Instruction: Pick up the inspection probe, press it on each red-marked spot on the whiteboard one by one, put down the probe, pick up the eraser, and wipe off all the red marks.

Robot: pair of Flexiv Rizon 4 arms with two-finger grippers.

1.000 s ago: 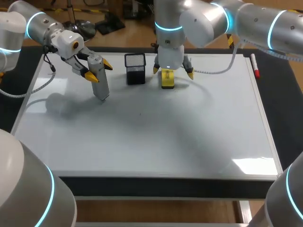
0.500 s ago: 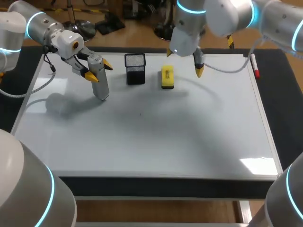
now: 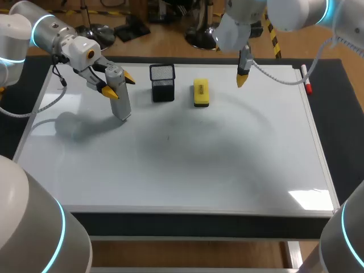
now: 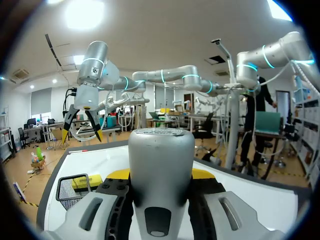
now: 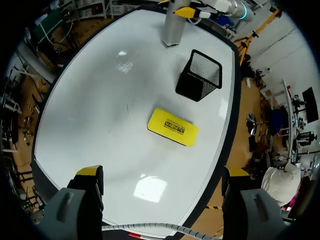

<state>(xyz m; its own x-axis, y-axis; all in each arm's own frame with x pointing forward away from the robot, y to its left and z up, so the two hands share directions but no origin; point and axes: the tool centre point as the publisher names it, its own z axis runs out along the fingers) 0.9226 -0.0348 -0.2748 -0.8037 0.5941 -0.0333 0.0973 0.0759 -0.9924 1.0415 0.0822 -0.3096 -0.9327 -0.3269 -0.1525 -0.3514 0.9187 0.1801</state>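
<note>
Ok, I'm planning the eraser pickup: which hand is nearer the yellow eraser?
Right. The right hand hovers open above the eraser; the left hand holds the probe beyond the mesh holder.

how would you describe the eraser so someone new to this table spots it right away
Find the big whiteboard and look along its far edge, near the middle. Just right of the black mesh pen holder lies the eraser. It is the only flat, bright yellow block on the board; the inspection probe farther left is tall and grey.
</note>
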